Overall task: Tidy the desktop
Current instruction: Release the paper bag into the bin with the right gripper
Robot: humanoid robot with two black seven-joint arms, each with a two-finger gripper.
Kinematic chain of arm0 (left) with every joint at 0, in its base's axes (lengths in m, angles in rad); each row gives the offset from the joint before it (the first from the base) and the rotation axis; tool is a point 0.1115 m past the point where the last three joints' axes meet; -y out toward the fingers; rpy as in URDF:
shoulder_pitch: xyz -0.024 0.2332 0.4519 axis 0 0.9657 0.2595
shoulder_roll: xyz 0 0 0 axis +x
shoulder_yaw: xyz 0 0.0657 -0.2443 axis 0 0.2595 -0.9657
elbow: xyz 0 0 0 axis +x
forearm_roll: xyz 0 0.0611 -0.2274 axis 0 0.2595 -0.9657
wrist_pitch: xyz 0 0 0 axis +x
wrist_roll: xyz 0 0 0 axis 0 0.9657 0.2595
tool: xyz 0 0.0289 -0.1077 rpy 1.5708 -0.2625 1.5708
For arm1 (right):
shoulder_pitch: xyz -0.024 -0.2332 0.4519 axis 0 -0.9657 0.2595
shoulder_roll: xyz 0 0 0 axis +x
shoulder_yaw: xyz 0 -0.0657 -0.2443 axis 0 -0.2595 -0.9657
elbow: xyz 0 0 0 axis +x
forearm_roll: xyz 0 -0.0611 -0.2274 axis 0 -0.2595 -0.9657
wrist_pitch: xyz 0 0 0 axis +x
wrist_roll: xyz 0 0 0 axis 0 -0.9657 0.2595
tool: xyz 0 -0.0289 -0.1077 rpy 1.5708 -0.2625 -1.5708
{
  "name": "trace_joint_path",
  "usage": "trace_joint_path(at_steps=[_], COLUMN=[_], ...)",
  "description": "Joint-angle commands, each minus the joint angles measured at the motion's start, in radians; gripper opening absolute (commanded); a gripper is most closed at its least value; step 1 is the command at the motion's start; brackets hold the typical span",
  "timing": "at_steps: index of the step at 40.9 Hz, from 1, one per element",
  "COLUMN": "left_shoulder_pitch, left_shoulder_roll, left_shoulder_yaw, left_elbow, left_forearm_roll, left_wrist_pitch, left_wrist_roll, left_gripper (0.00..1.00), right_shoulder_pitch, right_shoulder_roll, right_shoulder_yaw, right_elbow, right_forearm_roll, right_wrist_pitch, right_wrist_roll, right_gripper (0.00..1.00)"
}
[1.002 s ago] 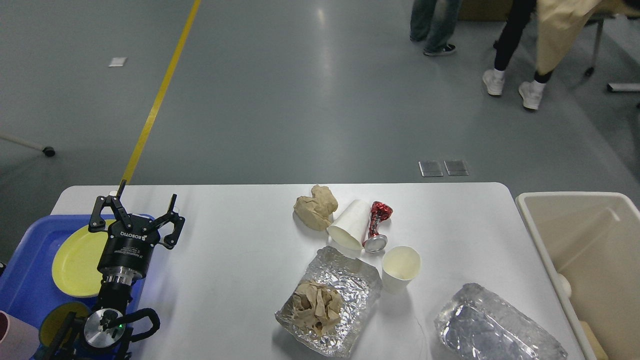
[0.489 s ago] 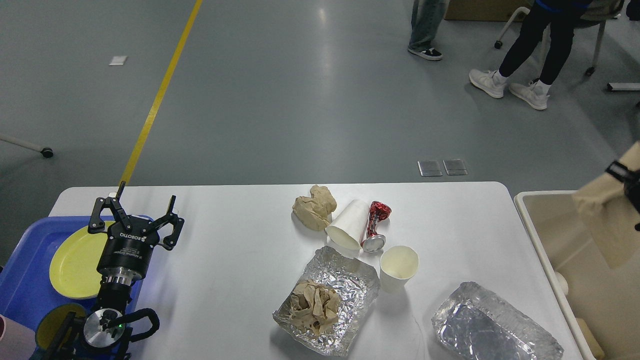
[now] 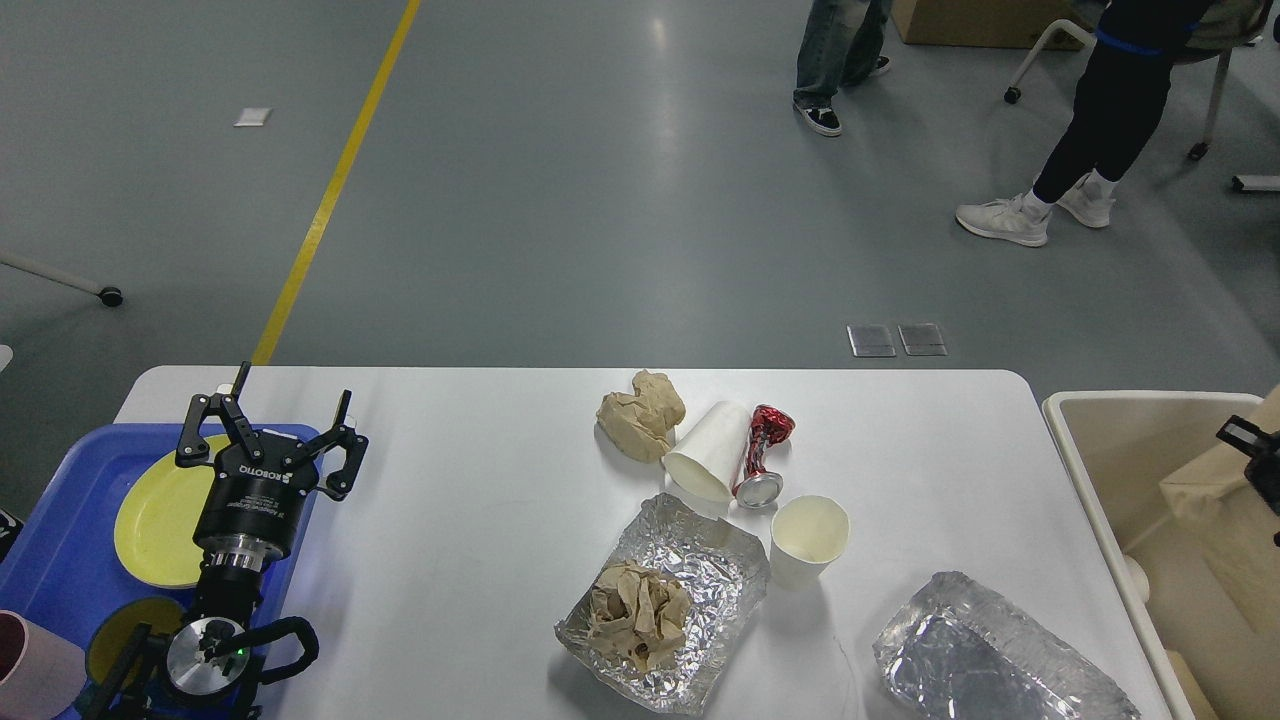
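Observation:
The white desktop (image 3: 480,480) carries litter in its middle: a crumpled brown paper ball (image 3: 640,425), a white paper cup (image 3: 705,460) on its side, a crushed red can (image 3: 762,455) and an upright paper cup (image 3: 808,535). A foil tray (image 3: 700,560) holds crumpled brown paper (image 3: 635,615). Another foil tray (image 3: 1000,660) lies at the front right. My left gripper (image 3: 268,432) stands open and empty over the blue tray's right edge. Only a black part of my right gripper (image 3: 1250,450) shows at the right edge, against a beige paper bag (image 3: 1220,520) inside the bin.
A blue tray (image 3: 60,560) at the left holds a yellow plate (image 3: 160,520), a yellow dish (image 3: 120,650) and a pink cup (image 3: 30,680). A beige bin (image 3: 1100,470) stands right of the table. People stand on the floor beyond.
The beige paper bag and the black gripper part beside it have dropped lower into the bin. The view has shifted slightly. My left arm has not moved.

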Motion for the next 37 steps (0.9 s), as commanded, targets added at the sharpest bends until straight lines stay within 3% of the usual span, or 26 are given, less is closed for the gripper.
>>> trace_joint_path(at_steps=[1,17,21,24,37], left_shoulder_pitch=[0.0,0.0,0.0,0.0,0.0], left_shoulder_roll=[0.0,0.0,0.0,0.0,0.0], left_shoulder_yaw=[0.0,0.0,0.0,0.0,-0.001], left_elbow=[0.001,0.001,0.0,0.0,0.0], left_forearm_roll=[0.0,0.0,0.0,0.0,-0.002], left_wrist_pitch=[0.0,0.0,0.0,0.0,0.0], left_wrist_roll=[0.001,0.001,0.001,0.001,-0.001], left_gripper=[0.96,0.96,0.96,0.96,0.96], right_shoulder_pitch=[-0.066,-0.125,-0.142,-0.157,-0.178], right_shoulder_roll=[0.012,0.045,0.063,0.078,0.109], right_shoulder_yaw=[-0.003,0.006,0.016,0.017,0.02], right_elbow=[-0.012,-0.052,-0.052,-0.047,-0.035], right_forearm_roll=[-0.011,-0.003,0.003,0.003,0.003], right_wrist_pitch=[-0.004,-0.042,-0.134,-0.223,-0.262], right_wrist_roll=[0.0,0.0,0.003,0.003,0.003], right_gripper=[0.0,0.0,0.69,0.98,1.0])
